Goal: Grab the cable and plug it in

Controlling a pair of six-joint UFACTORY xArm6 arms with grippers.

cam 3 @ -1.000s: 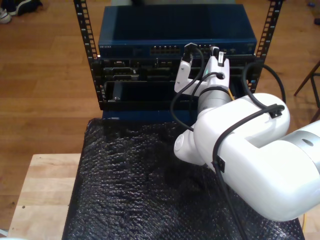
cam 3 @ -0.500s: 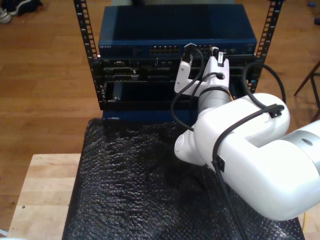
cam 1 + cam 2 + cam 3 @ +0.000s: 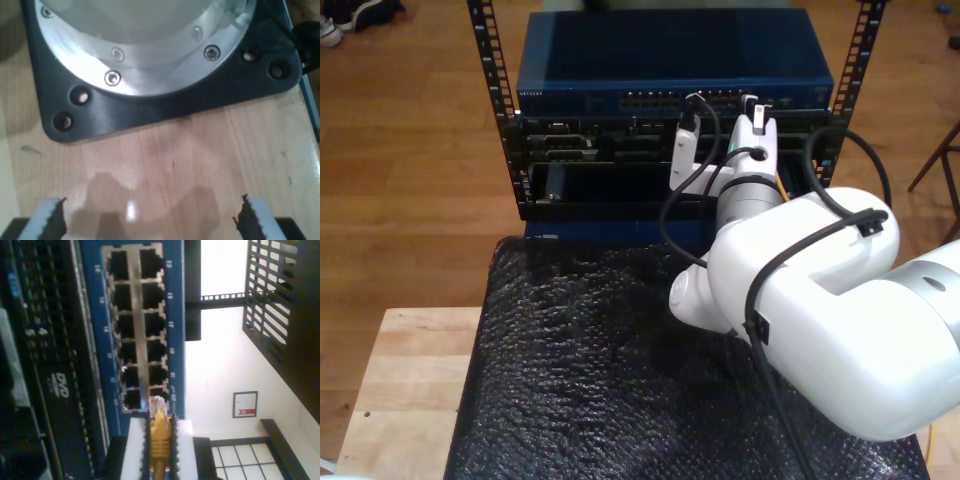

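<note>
In the exterior view, black bubble wrap (image 3: 580,380) covered the near worktop, with bare wooden worktop (image 3: 405,390) showing at that view's left. A white arm (image 3: 810,320) reached from the view's lower right toward the rack (image 3: 490,90) beyond, where a blue network switch (image 3: 670,55) sat on top.

The second claw (image 3: 159,437) was closed on the cable (image 3: 160,440), its white fingers (image 3: 134,450) pressing the yellow-orange boot from both sides. The clear plug (image 3: 157,403) at the cable's tip stood right at the edge of the port block (image 3: 136,325) on the switch's blue face, level with the end pair of ports; whether it had entered a port could not be told.

The first claw (image 3: 150,220) was wide open and held nothing, its serrated fingertips (image 3: 50,220) far apart above pale wood. Beyond them lay a black base plate (image 3: 165,107) carrying a round silver flange (image 3: 150,60).
</note>
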